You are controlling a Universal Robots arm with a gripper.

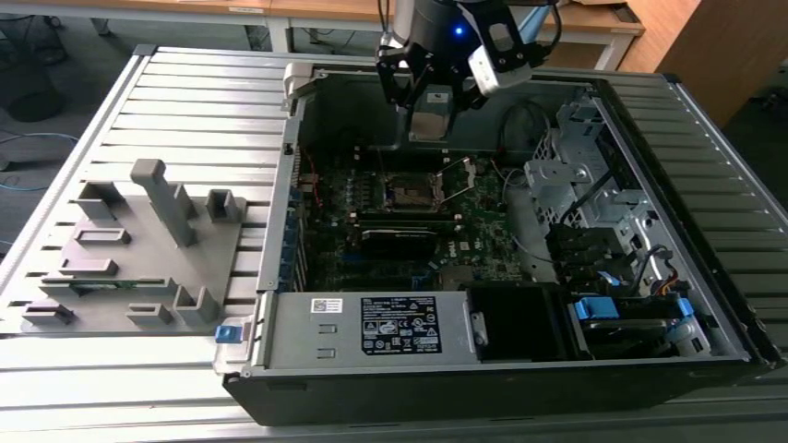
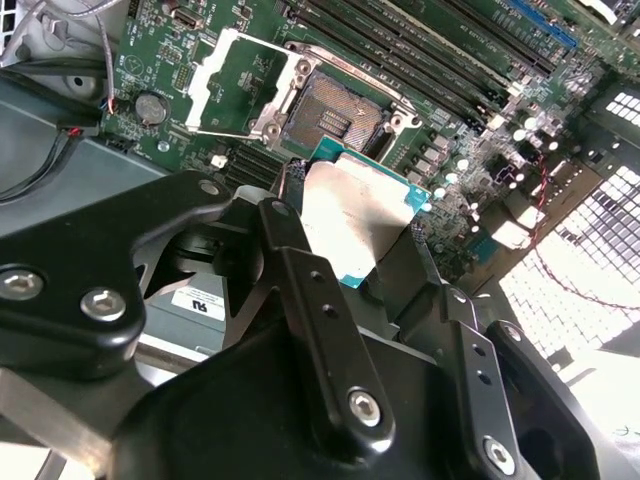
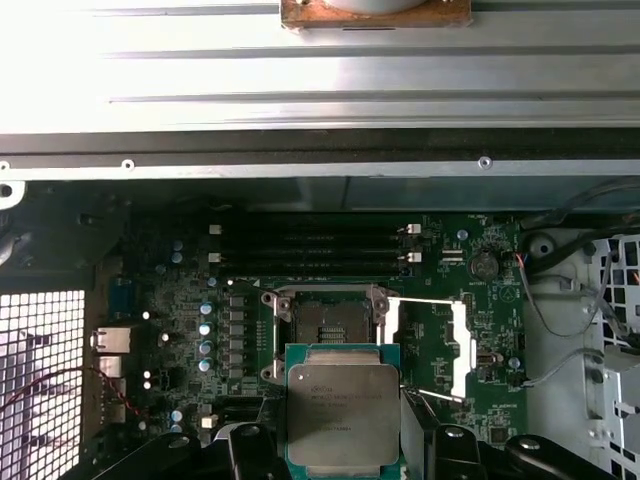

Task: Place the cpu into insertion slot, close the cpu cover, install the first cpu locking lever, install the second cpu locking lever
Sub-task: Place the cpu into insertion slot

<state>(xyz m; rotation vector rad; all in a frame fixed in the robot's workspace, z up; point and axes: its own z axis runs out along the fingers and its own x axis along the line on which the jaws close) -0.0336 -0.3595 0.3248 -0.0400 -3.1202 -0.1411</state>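
Observation:
My gripper (image 1: 431, 118) hangs over the open computer case, shut on the cpu (image 3: 343, 415), a square chip with a grey metal top and green edge. In both wrist views the black fingers (image 2: 290, 250) clamp the chip's two sides. The cpu (image 2: 360, 215) is held apart from the board, beside and above the insertion slot (image 3: 325, 322), a dark square socket with a silver rim (image 2: 335, 115). The cpu cover (image 3: 460, 345) is swung open next to the socket, its square cut-out showing green board. In the exterior view the slot (image 1: 411, 189) lies below the gripper.
Long black memory slots (image 3: 310, 245) run along the socket's far side. A power supply box (image 1: 369, 323) and drive cage (image 1: 591, 185) crowd the case. A grey fixture plate (image 1: 136, 249) lies on the slatted table at the exterior view's left. Loose cables (image 3: 560, 330) hang nearby.

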